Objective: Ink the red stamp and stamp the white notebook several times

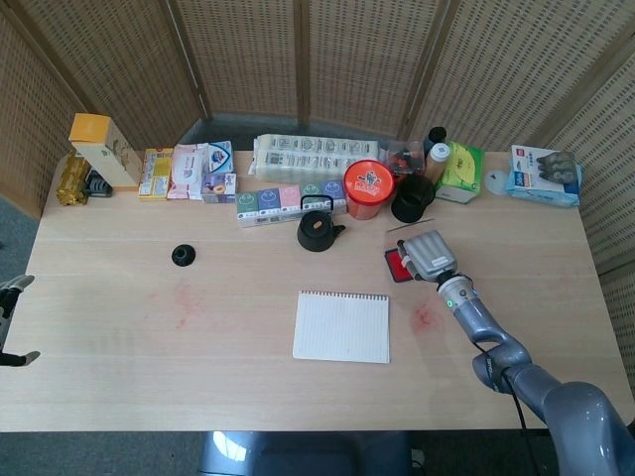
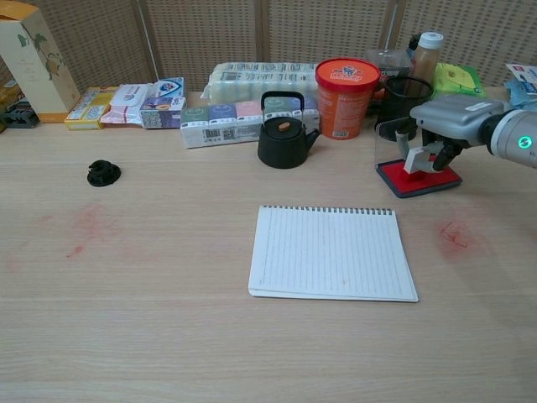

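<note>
Stamp [image 2: 417, 159] is sitting pressed on the red ink pad [image 2: 417, 179], held under the right hand [image 2: 443, 133], whose fingers are curling down around its pale upper body; the red base is meeting the pad's red face, so inking looks to be under way. Seen from the head view, the right hand [image 1: 429, 255] is covering the stamp almost wholly, with only the pad's red edge [image 1: 394, 265] showing at its nine o'clock side.

The relation that is mattering for the coming move: the white notebook [image 1: 342, 326] is lying at about seven o'clock from the right hand in the head view, near but apart from the pad, with bare table [image 1: 248, 297] between them. Its spiral binding is running along the far edge, so the long axis of that binding is lying three to nine o'clock, and the ruled page [image 2: 331, 253] is facing up, looking clean apart from perhaps a faint speck.

The left hand [image 1: 12, 297] is barely showing at the table's nine o'clock edge, well apart from everything; it is open. The right hand is clearly the nearer one
</note>
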### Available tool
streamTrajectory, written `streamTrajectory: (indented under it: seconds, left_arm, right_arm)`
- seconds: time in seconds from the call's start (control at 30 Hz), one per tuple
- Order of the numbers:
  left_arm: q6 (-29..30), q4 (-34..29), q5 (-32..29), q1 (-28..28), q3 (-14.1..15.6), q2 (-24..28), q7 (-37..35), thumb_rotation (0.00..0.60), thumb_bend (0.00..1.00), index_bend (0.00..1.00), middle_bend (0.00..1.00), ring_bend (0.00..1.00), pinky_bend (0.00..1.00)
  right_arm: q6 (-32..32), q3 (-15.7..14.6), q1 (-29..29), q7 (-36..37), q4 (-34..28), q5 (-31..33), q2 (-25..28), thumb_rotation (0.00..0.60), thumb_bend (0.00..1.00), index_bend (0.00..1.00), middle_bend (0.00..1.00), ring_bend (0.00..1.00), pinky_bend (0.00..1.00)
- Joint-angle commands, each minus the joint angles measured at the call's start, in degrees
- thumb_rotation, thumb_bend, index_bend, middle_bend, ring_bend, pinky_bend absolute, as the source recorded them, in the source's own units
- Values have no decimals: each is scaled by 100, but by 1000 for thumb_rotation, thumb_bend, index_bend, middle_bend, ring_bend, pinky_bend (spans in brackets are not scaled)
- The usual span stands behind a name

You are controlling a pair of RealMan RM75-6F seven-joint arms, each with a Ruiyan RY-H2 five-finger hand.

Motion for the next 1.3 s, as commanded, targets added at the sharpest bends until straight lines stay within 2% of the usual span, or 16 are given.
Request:
streamTrajectory:
  seconds: [0.03, 0.23, 0.4, 0.73, 0.8, 0.9, 1.07, 1.3]
  left_arm:
    - [2, 0, 9, 1, 0, 5, -6, 600, 0, 0, 0, 0, 0]
    - [21, -2, 34, 15, 6, 15, -35, 600, 0, 0, 0, 0, 0]
    - [34, -6, 56, 22, 11, 19, -45, 600, 0, 0, 0, 0, 0]
    - [51, -10, 97, 29, 22, 23, -53, 600, 0, 0, 0, 0, 0]
    - [52, -11, 102, 28, 23, 21, -51, 600, 0, 0, 0, 0, 0]
    - [65, -16, 113, 34, 27, 23, -51, 600, 0, 0, 0, 0, 0]
    - [65, -23, 129, 33, 34, 23, -45, 600, 0, 0, 0, 0, 0]
    - [100, -34, 181, 48, 46, 37, -74, 600, 0, 0, 0, 0, 0]
  right_arm:
    - [-5, -16, -24, 62, 118, 7, -82, 600, 596, 605, 1000, 1000, 1000]
    - [-18, -4, -19, 123, 207, 24, -113, 600, 596, 607, 1000, 1000, 1000]
    - [150, 61, -16, 118, -36, 17, 75, 600, 596, 607, 1000, 1000, 1000]
    - [733, 242, -138, -426, -1279, 46, 829, 600, 597, 607, 1000, 1000, 1000]
    - [870, 278, -193, -593, -1614, 67, 994, 600, 597, 608, 1000, 1000, 1000]
    - [1394, 300, -442, -1012, -2333, 64, 1203, 600, 599, 615, 1000, 1000, 1000]
    - [1704, 219, -748, -1799, -3196, 232, 1296, 600, 601, 620, 1000, 1000, 1000]
    - [1877, 126, -939, -2209, -3840, 289, 1320, 600, 601, 624, 1000, 1000, 1000]
